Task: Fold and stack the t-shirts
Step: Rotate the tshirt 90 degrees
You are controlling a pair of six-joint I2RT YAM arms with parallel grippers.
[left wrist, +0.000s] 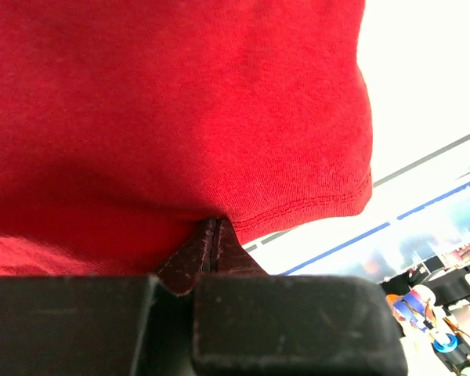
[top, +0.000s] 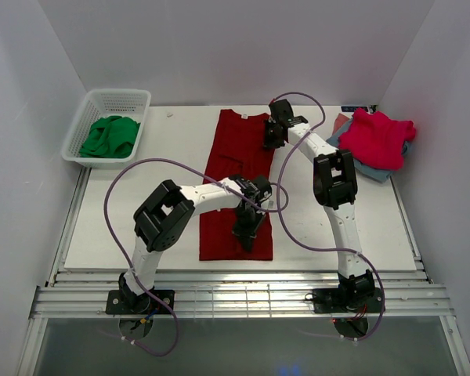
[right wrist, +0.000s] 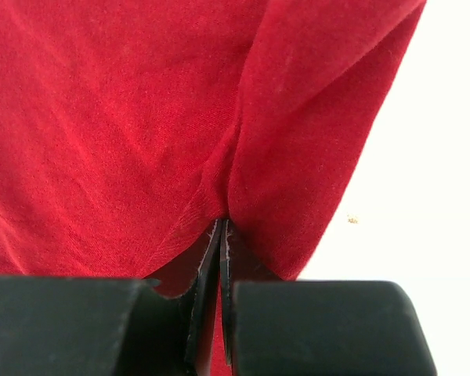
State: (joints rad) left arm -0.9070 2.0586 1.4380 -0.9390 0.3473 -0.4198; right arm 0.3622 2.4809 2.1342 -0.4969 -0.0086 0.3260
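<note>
Pinching the dark red shirt (top: 233, 160), the left tool (top: 245, 229) and right tool (top: 272, 139) are both squeezed closed; moving together should keep the fold straight.

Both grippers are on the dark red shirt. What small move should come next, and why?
Probably keep both grippers low and slide the shirt slightly right along the table, then let go. The left gripper is shut near the front hem and the right gripper near the right edge of the dark red t-shirt, which lies flat.
</note>
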